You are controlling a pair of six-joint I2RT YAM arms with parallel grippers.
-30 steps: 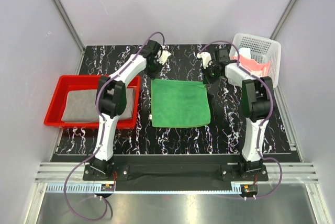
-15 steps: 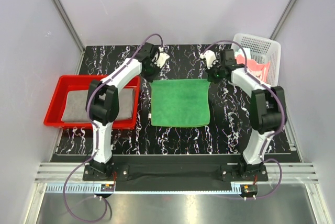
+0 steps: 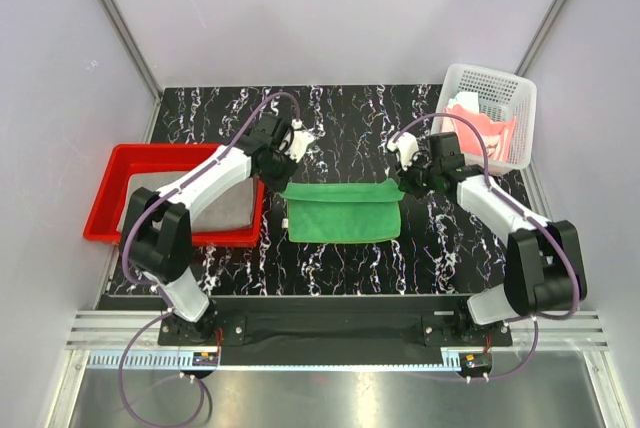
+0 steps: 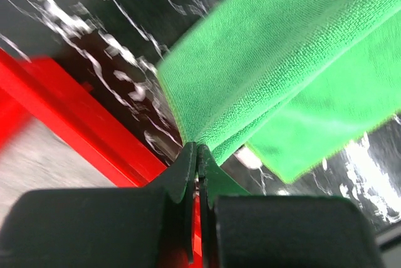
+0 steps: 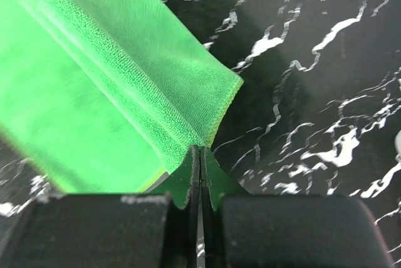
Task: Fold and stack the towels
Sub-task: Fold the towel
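Observation:
The bright green towel lies on the black marbled table, its far edge lifted and drawn toward the near edge. My left gripper is shut on the towel's far left corner. My right gripper is shut on its far right corner. The grey towel lies folded in the red tray, partly under my left arm. The salmon-pink towel sits in the white basket. The pale mint-green towel is beside it.
The red tray's right wall runs close beside my left gripper. The basket stands at the table's far right corner. Grey walls enclose the table on three sides.
Both grippers have moved from the towel's far edge toward the near side, carrying the two far corners with them. The green towel's visible area has shrunk to about two thirds of its depth.

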